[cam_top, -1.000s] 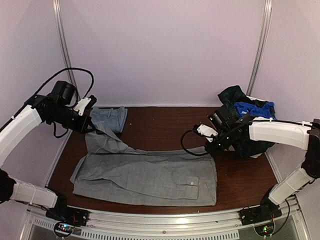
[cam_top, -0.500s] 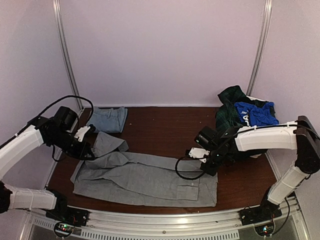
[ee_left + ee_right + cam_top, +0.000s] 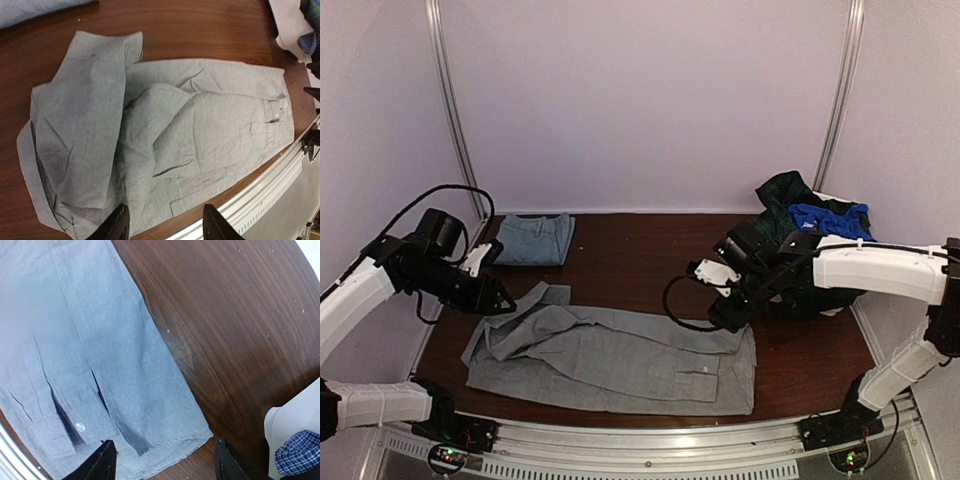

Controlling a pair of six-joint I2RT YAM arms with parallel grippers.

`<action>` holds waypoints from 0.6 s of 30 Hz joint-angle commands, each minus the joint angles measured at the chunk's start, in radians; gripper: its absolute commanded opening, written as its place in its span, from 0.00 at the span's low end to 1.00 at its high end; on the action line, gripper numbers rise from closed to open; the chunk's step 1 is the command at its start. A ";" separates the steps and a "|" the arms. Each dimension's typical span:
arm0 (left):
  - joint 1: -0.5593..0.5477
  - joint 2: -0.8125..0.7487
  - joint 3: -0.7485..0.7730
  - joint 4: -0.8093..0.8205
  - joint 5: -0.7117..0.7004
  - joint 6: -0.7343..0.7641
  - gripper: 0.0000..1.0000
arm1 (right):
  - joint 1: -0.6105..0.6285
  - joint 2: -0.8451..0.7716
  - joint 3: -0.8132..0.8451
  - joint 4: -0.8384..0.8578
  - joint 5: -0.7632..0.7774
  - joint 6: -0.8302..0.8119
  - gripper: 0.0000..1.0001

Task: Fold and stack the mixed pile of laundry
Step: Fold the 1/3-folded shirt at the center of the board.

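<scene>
A grey garment (image 3: 610, 355) lies spread flat across the front of the table, its left end folded over itself. My left gripper (image 3: 503, 302) hovers open above that left end; in the left wrist view its fingertips (image 3: 120, 227) frame the garment (image 3: 175, 140) with nothing between them. My right gripper (image 3: 722, 318) hangs open above the garment's right far corner; the right wrist view shows the hem (image 3: 165, 440) below my open gripper (image 3: 165, 465). The mixed laundry pile (image 3: 810, 235), dark plaid with bright blue and white, sits at the back right.
A small folded blue-grey stack (image 3: 533, 238) rests at the back left corner. A metal rail (image 3: 650, 440) runs along the table's front edge. A white piece and blue plaid of the pile (image 3: 295, 452) lie close to my right gripper. Walls enclose three sides.
Both grippers let go of the grey garment and opened. The left arm came down and forward, laying the lifted left end onto the table; the right gripper rose off the right corner.
</scene>
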 commanded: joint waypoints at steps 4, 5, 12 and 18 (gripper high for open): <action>-0.001 0.111 0.087 0.214 -0.083 -0.087 0.54 | -0.007 0.166 0.082 0.108 -0.153 0.110 0.55; -0.001 0.148 0.102 0.228 -0.129 -0.092 0.54 | -0.006 0.203 0.081 0.121 -0.165 0.118 0.52; 0.005 0.324 0.148 0.305 -0.187 -0.091 0.57 | -0.005 0.390 0.101 0.213 -0.210 0.106 0.46; 0.003 0.447 0.178 0.347 -0.216 -0.018 0.61 | -0.022 0.548 0.261 0.200 -0.203 0.052 0.44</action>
